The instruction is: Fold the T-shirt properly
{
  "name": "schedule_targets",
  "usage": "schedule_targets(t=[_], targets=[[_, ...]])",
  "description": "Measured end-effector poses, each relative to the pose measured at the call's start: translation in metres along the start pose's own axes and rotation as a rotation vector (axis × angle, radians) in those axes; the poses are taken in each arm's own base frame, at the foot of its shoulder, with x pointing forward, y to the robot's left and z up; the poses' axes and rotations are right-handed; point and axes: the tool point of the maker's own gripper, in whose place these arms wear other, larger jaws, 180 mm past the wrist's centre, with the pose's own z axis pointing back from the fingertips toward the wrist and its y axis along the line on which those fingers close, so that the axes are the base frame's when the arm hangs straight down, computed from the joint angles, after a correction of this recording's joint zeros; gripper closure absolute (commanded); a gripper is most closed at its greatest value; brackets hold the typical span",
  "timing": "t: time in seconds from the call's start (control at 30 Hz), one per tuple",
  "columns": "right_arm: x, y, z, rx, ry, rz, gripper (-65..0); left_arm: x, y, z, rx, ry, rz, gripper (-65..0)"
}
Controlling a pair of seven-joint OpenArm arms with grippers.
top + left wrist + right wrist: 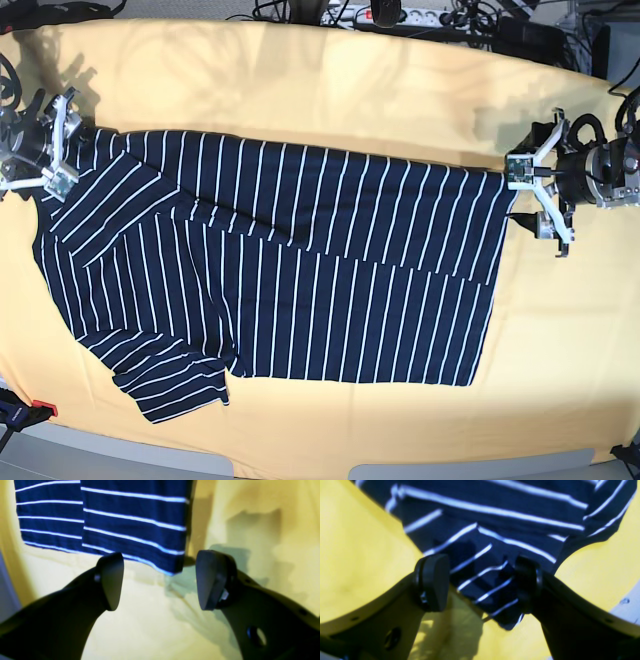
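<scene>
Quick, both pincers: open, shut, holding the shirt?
Left pincer: open, empty, just off the T-shirt edge.
Right pincer: open, straddling a shirt corner, not clamped.

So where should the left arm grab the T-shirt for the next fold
Probably the T-shirt's hem corner nearest the left gripper, approached from the hem side. There the folded layers end in a straight, flat edge on the yellow cloth, and the open jaws already face it.

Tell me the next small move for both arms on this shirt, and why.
Probably draw both arms back. The left gripper and right gripper stand open, holding nothing, and the T-shirt lies with its far long edge folded over, so this fold looks placed.
</scene>
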Motion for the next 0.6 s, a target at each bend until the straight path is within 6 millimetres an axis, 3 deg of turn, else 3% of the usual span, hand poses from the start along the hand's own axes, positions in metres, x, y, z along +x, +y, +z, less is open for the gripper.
schedule_targets(t=[0.17, 0.37, 0.5, 0.6], targets=[[-0.010, 0.011, -0.002, 0.028, 0.027, -0.002, -41.8, -0.009, -0.012, -0.007, -0.012, 0.005, -0.009, -44.9], [-0.008, 0.011, -0.002, 0.027, 0.015, -0.002, -41.8, -0.027, 0.005, -0.012, 0.087, 0.031, -0.019, -44.9], [-0.007, 0.011, -0.002, 0.029, 0.009, -0.003, -41.8, -0.032, 0.004, -0.016, 0.086, 0.024, 0.000, -44.8], [-0.006, 0.011, -0.002, 0.029, 0.006, -0.003, -41.8, -0.031, 0.004, -0.016, 0.084, 0.012, 0.004, -39.6]])
